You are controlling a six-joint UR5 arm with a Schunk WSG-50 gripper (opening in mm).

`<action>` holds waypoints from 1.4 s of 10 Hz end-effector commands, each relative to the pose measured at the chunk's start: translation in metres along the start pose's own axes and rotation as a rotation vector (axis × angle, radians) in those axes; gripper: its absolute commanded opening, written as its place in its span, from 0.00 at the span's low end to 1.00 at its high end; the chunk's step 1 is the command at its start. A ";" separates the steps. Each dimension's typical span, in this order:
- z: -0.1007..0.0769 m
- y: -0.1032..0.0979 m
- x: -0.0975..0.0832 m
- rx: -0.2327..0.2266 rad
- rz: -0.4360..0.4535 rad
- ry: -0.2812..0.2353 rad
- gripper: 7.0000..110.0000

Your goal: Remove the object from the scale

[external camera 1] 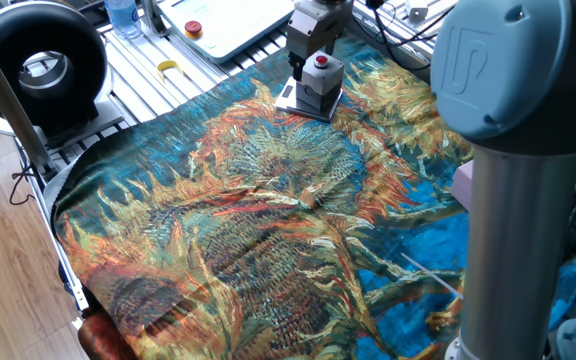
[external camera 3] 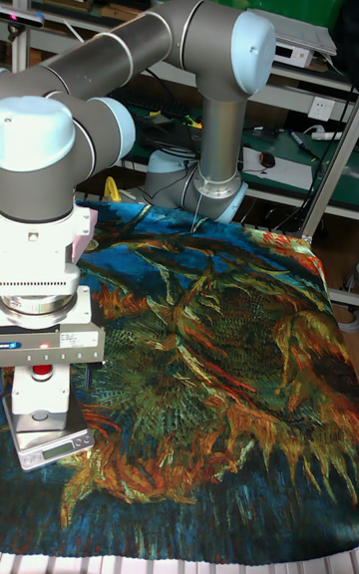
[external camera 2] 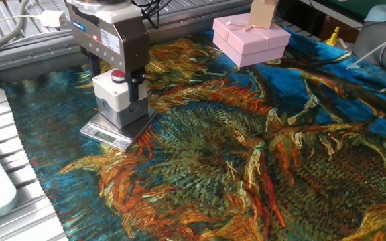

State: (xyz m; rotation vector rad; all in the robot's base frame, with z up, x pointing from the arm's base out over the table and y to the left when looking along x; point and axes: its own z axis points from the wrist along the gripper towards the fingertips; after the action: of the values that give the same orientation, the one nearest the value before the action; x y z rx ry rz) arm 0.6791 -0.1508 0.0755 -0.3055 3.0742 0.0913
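The object [external camera 2: 120,104], a small grey box with a red push button [external camera 2: 118,75] on top, stands on the scale [external camera 2: 106,134], a thin silver plate lying on the patterned cloth. My gripper [external camera 2: 118,82] is open and sits low over the box, with one finger [external camera 2: 139,84] beside its right face and the other [external camera 2: 95,67] behind its left side. From the opposite side the gripper [external camera 1: 313,62] covers only the back of the top of the object [external camera 1: 320,85] on the scale [external camera 1: 290,100]. In the tall view the top of the object [external camera 3: 42,397] on the scale [external camera 3: 52,439] shows just below the gripper.
A pale pink gift box [external camera 2: 252,40] lies further back on the cloth. A white panel with a red button [external camera 1: 218,20], a black round device [external camera 1: 38,65] and a yellow piece [external camera 1: 171,68] lie off the cloth. The arm's grey column [external camera 1: 518,220] fills the right foreground.
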 end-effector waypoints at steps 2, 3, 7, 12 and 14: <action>0.004 0.000 0.007 -0.015 0.000 -0.002 1.00; 0.007 0.000 0.008 -0.014 -0.003 -0.005 1.00; 0.016 -0.004 0.010 0.005 -0.004 -0.015 1.00; 0.025 -0.004 0.005 0.006 0.006 -0.036 1.00; 0.027 -0.004 0.004 0.006 0.008 -0.039 1.00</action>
State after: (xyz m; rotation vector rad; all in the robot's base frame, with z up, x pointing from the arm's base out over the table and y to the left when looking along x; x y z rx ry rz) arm 0.6746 -0.1551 0.0502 -0.3048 3.0483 0.0731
